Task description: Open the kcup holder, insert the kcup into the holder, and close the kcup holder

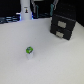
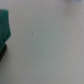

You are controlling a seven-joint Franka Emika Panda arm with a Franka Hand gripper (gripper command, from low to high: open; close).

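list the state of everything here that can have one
holder: drawers look shut, sits at the exterior view's right
kcup: on the table, apart from the holder, green top showing, nothing gripping it
white cylinder: upright, blue glow at its base
gripper: looks open

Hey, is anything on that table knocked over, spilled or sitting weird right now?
Nothing stands out. The kcup sits alone on the white table, well apart from the kcup holder, whose drawer fronts look closed. No spill shows. The pictures are blurry, so small damage would not be visible.
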